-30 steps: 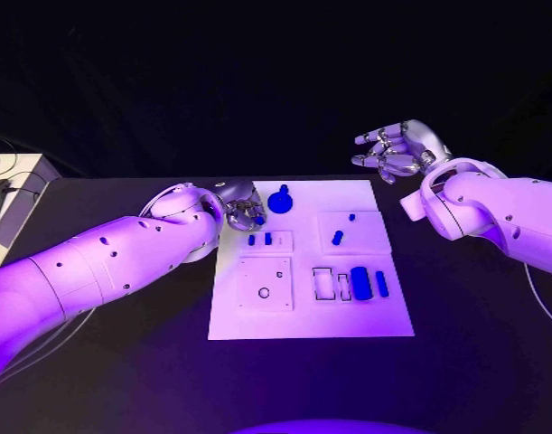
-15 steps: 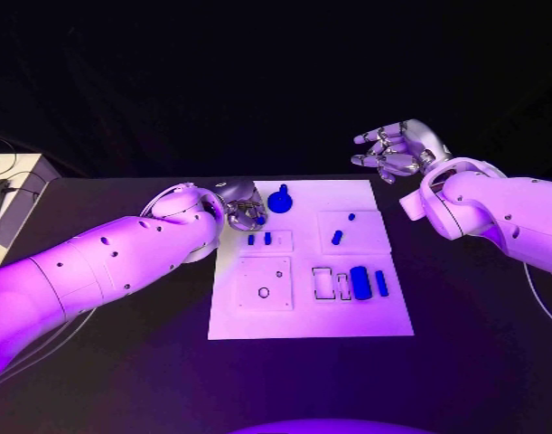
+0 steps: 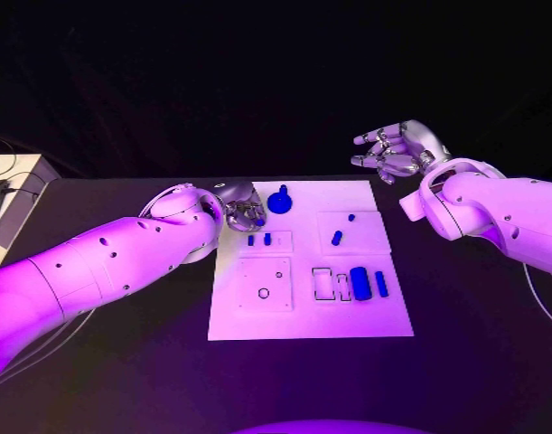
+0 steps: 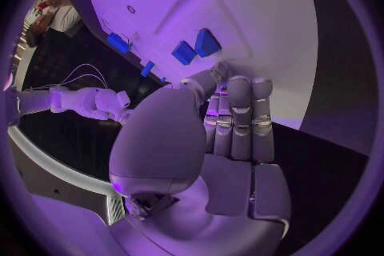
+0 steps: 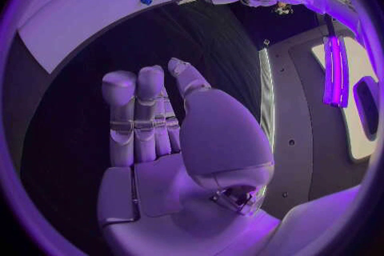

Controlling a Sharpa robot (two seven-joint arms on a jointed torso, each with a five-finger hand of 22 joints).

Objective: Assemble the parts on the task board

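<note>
Mostly undone | parts (image 3: 360,282) lay loose on task board (image 3: 310,325) | left hand (image 3: 242,213) at its far-left corner, grip unclear | right hand (image 3: 399,150) raised beyond board, fingers apart, empty

The worktop (image 3: 119,362) is black and flat. The white task board (image 3: 308,325) lies flat at its middle, long side running away from the robot, far edge close to the worktop's back edge. A white box (image 3: 9,194) with a dark device and cables stands beside the worktop's left end.
</note>
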